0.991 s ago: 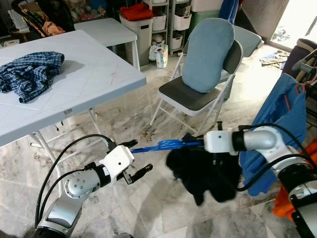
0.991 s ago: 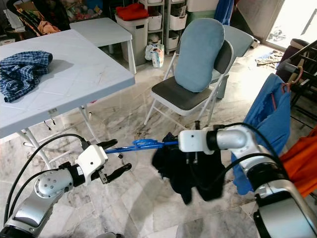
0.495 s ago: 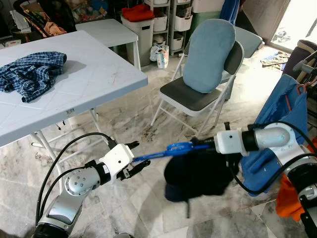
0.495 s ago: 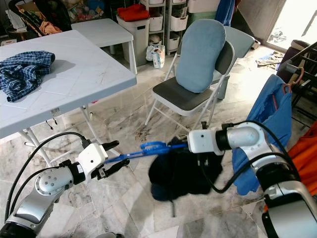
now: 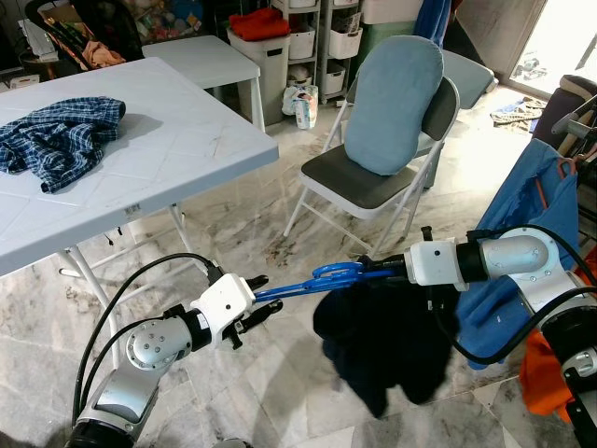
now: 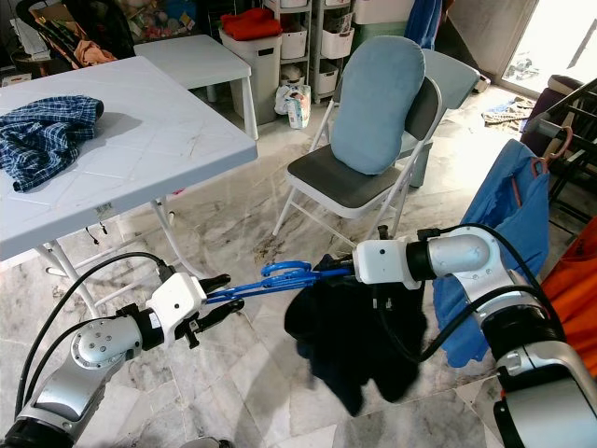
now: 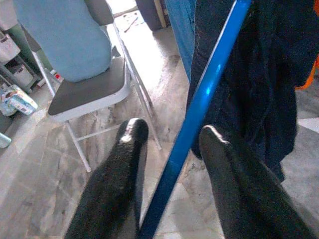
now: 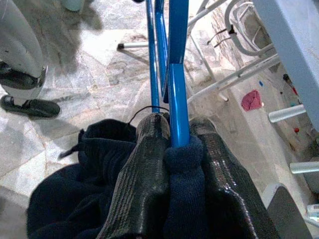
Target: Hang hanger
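The blue hanger is slung level between your two grippers, low over the marble floor in front of the folding chair. It carries a dark garment, which droops from its right end and hangs clear of the floor.

Your right gripper is clamped on that end: in the right wrist view its fingers press on either side of the blue bar with dark cloth bunched between them. Your left gripper sits at the left end; the left wrist view shows the bar running between its two fingers with a gap visible on each side, so its jaws look parted around the hanger, not pinching it.

As for progress, you have the loaded hanger lifted and under control, but nothing is hung yet. The likely destination is the rack at the far right, where a blue garment and something orange already hang. I judge that the carry to the right, the lift to rail height and hooking on are all left to do. The checked shirt on the white table at far left plays no part.
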Robot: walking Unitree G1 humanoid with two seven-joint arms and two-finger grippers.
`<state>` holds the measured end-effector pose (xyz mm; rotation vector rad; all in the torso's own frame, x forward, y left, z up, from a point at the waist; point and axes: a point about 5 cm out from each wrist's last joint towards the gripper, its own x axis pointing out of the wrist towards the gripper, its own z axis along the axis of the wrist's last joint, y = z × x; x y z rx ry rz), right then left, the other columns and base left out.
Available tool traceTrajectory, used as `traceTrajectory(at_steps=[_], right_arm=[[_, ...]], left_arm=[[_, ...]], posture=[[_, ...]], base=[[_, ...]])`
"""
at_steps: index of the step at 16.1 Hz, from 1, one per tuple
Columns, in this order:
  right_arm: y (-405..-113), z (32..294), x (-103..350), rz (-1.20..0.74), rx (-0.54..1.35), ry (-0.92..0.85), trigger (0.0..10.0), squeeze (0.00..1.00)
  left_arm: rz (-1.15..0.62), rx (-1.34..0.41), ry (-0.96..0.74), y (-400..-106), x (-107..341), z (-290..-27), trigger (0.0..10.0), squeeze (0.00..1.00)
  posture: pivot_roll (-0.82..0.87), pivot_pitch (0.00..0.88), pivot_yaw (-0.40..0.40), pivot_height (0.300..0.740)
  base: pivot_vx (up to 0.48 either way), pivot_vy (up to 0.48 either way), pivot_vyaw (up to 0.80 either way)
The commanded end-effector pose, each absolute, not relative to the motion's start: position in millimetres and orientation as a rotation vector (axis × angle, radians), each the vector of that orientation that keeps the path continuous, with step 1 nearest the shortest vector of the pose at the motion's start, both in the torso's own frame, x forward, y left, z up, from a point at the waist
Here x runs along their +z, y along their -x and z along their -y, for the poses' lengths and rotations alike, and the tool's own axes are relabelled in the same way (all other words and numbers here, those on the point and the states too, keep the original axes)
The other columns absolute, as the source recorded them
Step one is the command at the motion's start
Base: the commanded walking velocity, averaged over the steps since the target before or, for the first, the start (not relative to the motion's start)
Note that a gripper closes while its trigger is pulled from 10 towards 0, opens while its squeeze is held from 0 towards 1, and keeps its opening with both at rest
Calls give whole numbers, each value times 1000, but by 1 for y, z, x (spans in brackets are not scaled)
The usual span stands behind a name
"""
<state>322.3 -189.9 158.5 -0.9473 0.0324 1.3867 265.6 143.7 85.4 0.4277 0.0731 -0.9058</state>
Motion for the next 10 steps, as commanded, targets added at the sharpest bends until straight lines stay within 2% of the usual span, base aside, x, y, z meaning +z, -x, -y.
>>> traceTrajectory(at_steps=[1, 7, 10], right_arm=[[-326, 188, 177, 47, 1364, 958, 10000, 0], [-326, 185, 179, 71, 1367, 979, 10000, 0], [-326, 181, 179, 90, 1363, 987, 10000, 0]], left_arm=[[-73, -933, -439, -268, 86, -141, 0, 0], [-91, -965, -381, -269, 86, -135, 0, 0], [-106, -994, -298, -267, 88, -131, 0, 0]], posture=[[-74, 0, -18, 740], [-75, 0, -18, 740], [-74, 0, -15, 740]], base=[[0, 0, 0], [0, 0, 0], [0, 0, 0]])
